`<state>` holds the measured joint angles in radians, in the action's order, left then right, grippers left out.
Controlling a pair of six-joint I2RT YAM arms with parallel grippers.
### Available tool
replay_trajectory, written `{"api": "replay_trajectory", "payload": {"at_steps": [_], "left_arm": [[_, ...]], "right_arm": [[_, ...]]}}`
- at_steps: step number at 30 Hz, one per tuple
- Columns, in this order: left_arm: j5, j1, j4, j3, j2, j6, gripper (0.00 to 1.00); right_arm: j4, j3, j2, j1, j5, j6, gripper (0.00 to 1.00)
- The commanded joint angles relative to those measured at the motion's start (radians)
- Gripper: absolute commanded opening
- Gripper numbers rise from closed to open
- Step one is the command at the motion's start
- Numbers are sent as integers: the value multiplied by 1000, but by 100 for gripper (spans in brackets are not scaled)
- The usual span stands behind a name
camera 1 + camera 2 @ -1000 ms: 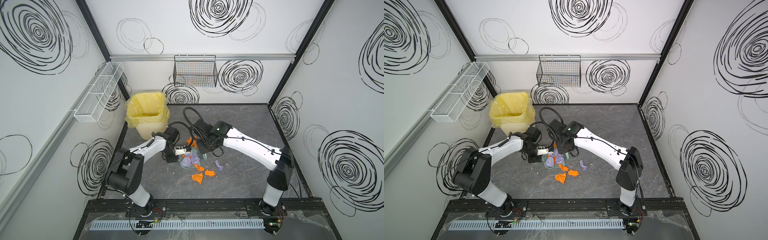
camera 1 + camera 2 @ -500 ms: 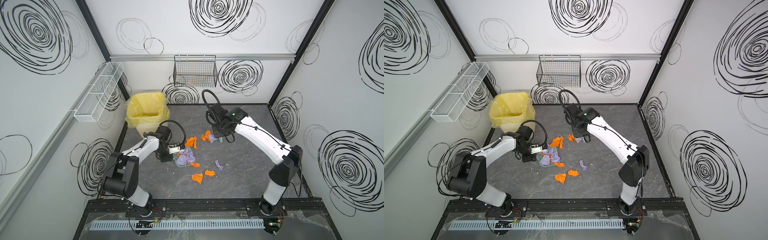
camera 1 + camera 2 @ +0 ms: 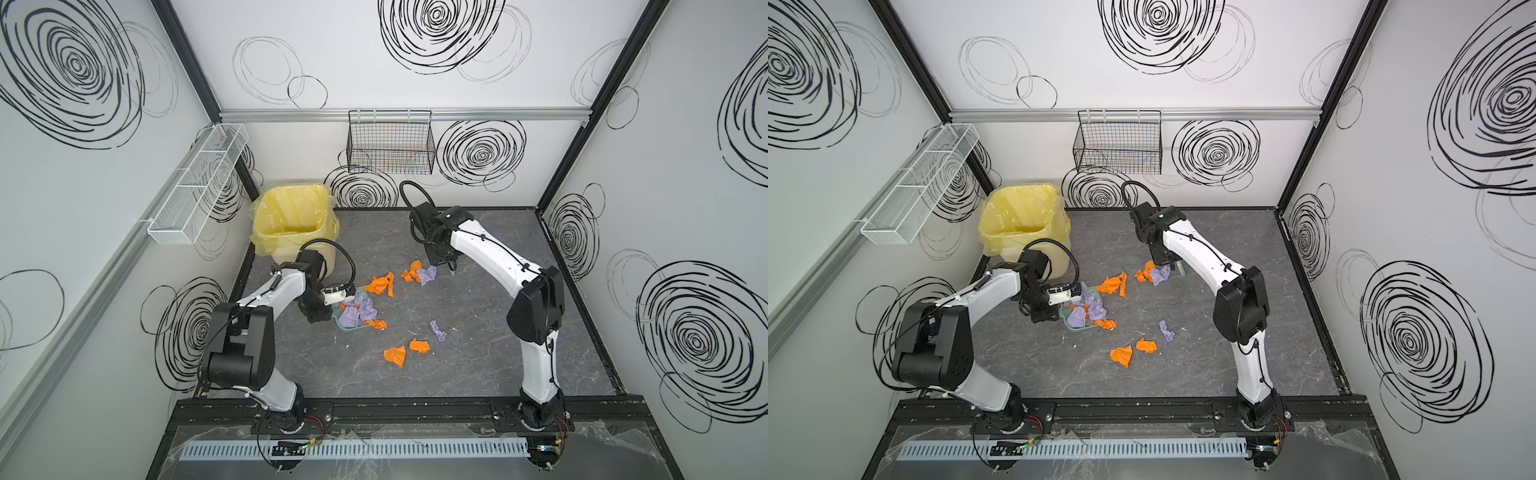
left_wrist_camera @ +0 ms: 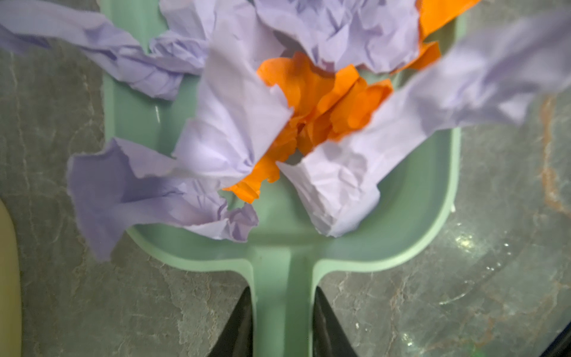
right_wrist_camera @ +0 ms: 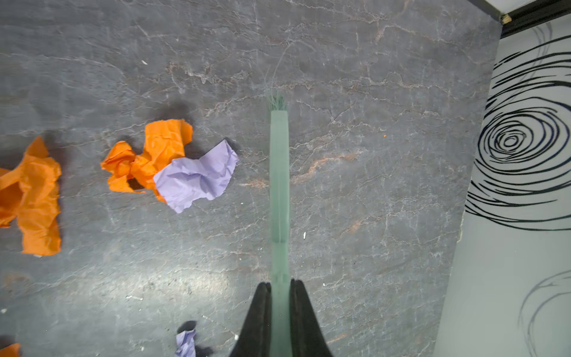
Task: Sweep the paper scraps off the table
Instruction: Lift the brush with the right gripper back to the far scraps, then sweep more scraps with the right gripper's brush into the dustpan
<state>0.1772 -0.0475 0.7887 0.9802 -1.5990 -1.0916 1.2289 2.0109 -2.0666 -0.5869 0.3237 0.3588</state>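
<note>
— Dark grey marbled table (image 3: 478,386) is stretching between swirl-painted walls. What is standing at the left?

— A yellow-lined bin (image 3: 291,216) is sitting in the far left corner (presumably waiting for the load). Just beside it, the left gripper (image 4: 282,296) is clamping the handle of the dustpan (image 4: 417,197), holding it low on the table so paper can slide in.

— And the paper scraps (image 4: 234,129)?

— Crumpled lavender and orange pieces are piling up in the pan, some hanging over its side walls. Others are lying loose on the table: two clumps near the pan's mouth, and a few more nearer the front edge.

— And on the right?

— The right gripper (image 5: 279,287) is squeezing the brush (image 5: 279,173) by its handle, jaws tight on it. It is holding the brush just beside the orange-and-lavender clump without touching it, probably lining up a stroke toward the pan.
</note>
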Motion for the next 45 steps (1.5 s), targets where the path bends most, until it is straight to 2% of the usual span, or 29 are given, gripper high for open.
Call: {"api": "replay_trajectory", "payload": {"at_steps": [1, 13, 22, 33, 45], "left_arm": [[-10, 26, 23, 47, -36, -43, 0], [-18, -13, 20, 137, -127, -21, 0], [-5, -106, -10, 140, -150, 40, 0], [9, -185, -26, 151, -158, 103, 0], [53, -243, -58, 132, -161, 159, 0]], "right_arm": [[24, 78, -44, 19, 14, -35, 0], [27, 146, -159, -39, -65, -60, 0], [29, 173, -173, -158, -152, -44, 0], [30, 104, -105, -291, -197, 45, 0], [27, 60, 14, -331, -229, 136, 0]]}}
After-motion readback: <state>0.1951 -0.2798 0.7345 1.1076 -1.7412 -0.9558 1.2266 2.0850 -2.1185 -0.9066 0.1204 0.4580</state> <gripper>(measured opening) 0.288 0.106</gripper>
